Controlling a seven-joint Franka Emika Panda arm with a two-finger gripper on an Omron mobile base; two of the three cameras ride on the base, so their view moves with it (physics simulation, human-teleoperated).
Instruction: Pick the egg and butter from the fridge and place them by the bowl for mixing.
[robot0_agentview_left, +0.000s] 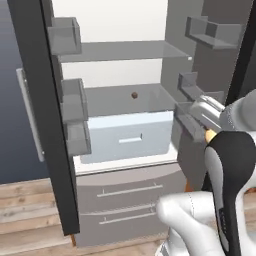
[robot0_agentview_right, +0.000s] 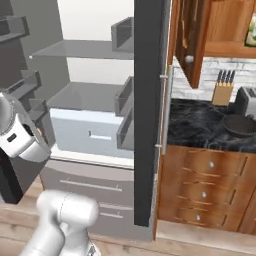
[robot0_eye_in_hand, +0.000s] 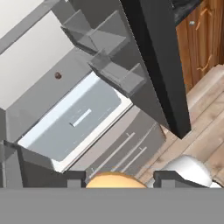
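The fridge (robot0_agentview_left: 115, 65) stands open, both dark doors swung wide. My gripper (robot0_eye_in_hand: 116, 181) hangs in front of its lower right side, off the right door's bins, and is shut on the egg (robot0_eye_in_hand: 114, 180), a yellow-orange ball between the two dark fingertips. That egg (robot0_agentview_left: 210, 135) peeks out under the hand in the left base view. The dark bowl (robot0_agentview_right: 240, 125) sits on the black counter to the right of the fridge, in front of the toaster. The butter is out of view.
A small dark brown ball (robot0_agentview_left: 134, 95) lies on the middle shelf above the pale blue drawer (robot0_agentview_left: 127, 137). The right fridge door (robot0_agentview_right: 147, 100) stands between the arm and the counter. A silver toaster (robot0_agentview_right: 247, 100) and knife block (robot0_agentview_right: 222, 90) stand behind the bowl.
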